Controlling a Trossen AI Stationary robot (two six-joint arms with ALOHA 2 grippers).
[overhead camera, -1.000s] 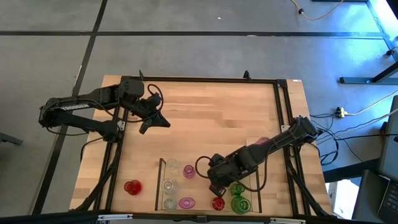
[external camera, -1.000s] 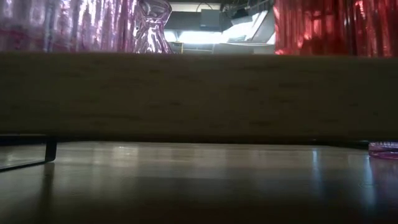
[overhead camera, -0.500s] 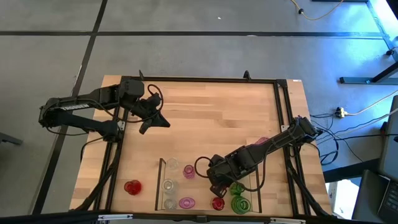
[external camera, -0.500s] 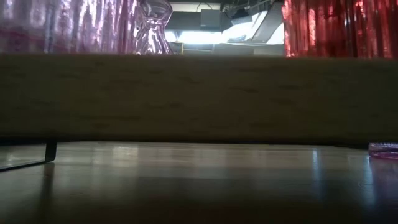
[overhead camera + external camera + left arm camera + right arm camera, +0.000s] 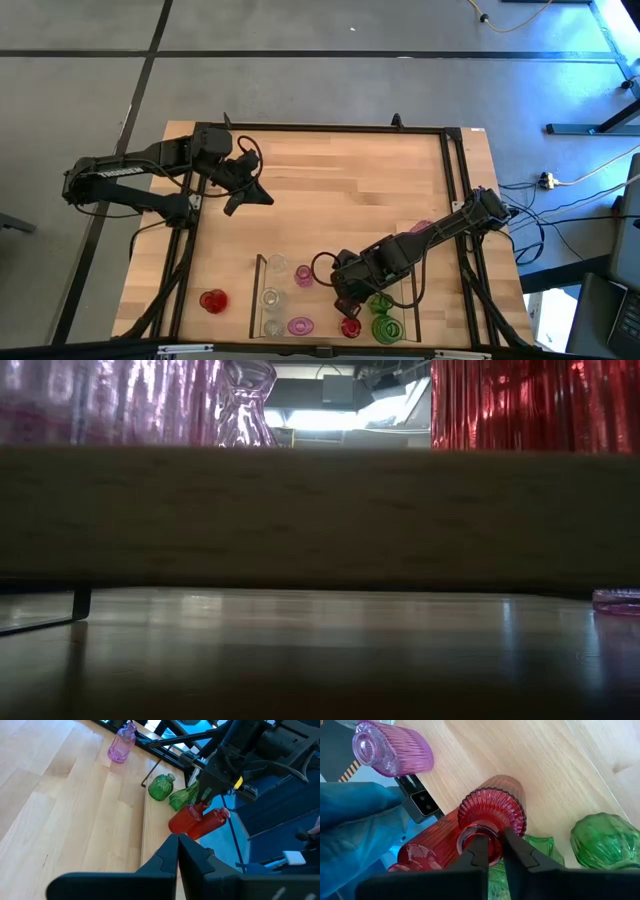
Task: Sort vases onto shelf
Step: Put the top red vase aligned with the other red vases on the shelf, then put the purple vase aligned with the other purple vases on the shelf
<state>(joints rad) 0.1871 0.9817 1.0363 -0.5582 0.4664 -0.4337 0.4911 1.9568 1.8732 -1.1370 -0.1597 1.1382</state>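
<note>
Now, right gripper (image 5: 492, 851): fingers pinch the rim of a ribbed red glass vase (image 5: 492, 812) on the dark-edged wooden shelf (image 5: 258, 295), green vases just beside.
Left gripper (image 5: 178, 854): closed, empty, over open tabletop.
Hidden: low view blocked by shelf board.

**No legible markings found**

Inspection of all four views finds no readable text, label, brand, number or sign. The ribbed red glass vase (image 5: 490, 815), the ribbed pink glass vase (image 5: 390, 747) and the green glass vases (image 5: 161, 787) carry no lettering. The light wood worktop (image 5: 340, 180) is unmarked. A yellow-and-black striped patch (image 5: 349, 770) shows bare hazard stripes, without characters.
</note>
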